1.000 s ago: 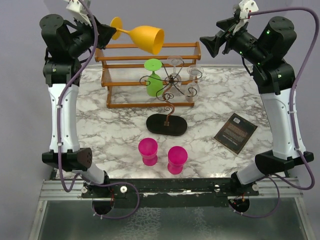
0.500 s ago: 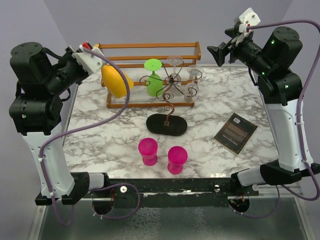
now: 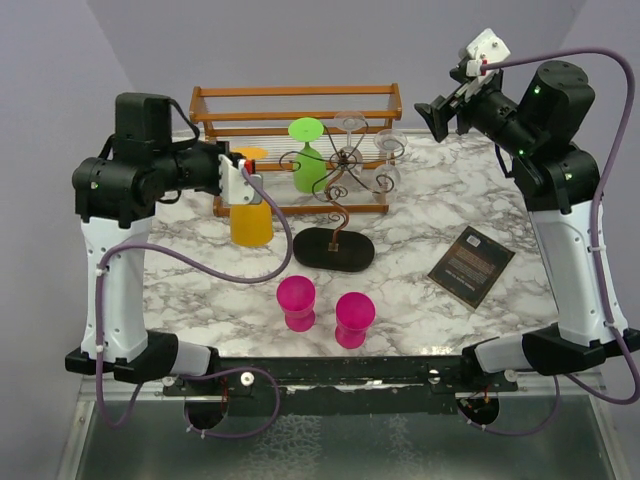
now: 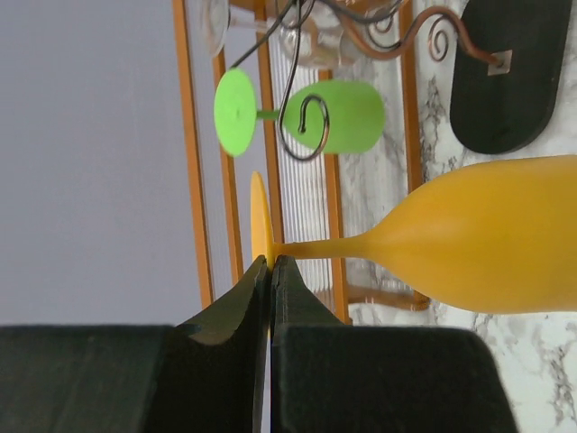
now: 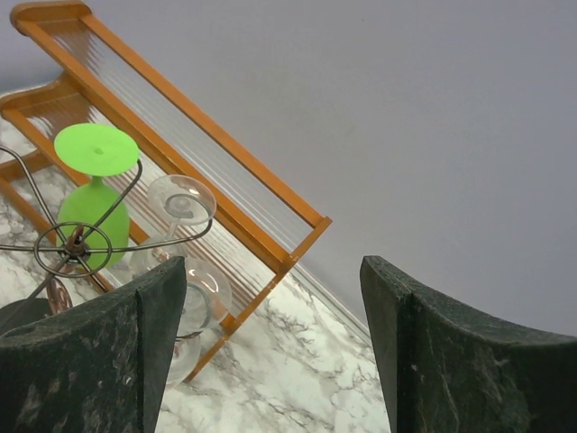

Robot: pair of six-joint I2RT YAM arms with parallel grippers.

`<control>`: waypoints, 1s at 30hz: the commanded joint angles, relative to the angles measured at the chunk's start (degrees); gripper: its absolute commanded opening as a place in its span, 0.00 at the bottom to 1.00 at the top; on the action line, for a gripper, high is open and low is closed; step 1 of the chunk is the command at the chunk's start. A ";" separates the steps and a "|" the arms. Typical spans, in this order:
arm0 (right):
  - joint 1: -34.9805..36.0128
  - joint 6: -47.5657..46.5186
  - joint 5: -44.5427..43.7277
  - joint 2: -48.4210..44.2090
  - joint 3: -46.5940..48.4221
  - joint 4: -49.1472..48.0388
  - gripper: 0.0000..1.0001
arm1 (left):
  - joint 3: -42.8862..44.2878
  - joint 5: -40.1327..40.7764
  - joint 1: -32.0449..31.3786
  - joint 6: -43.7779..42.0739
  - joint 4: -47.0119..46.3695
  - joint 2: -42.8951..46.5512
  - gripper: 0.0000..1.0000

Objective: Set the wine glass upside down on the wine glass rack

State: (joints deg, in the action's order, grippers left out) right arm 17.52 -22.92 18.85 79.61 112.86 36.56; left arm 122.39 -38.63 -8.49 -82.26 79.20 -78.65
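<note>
While the left gripper [image 4: 270, 262] is clamping the foot of the inverted wine glass [image 4: 478, 239], the wine glass rack [image 3: 333, 248] is standing to its right.

The wine glass [image 3: 250, 215] is being held upside down just left of the wine glass rack [image 3: 335, 215], with the slatted shelf [image 3: 300, 95] behind both. Two cups [image 3: 297, 303] are being borne by the table [image 3: 420, 200] before the rack's base, a booklet [image 3: 471, 265] to its right.

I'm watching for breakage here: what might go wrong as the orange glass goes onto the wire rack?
The left end effector pinches only the thin foot of the orange glass, so it might slip or swing. The wire rack already carries a green glass and clear glasses; the newcomer may knock them.
</note>
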 commanded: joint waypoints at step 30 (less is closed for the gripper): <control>-1.15 -3.09 -1.85 -0.16 -2.79 1.06 0.79 | 5.17 23.25 -25.17 0.95 -12.41 -16.58 0.00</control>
State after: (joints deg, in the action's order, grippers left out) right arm 16.75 -25.34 17.85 79.22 110.78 36.67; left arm 127.79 -21.96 -32.45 -82.61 69.71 -94.74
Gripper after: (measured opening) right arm 0.792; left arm 0.020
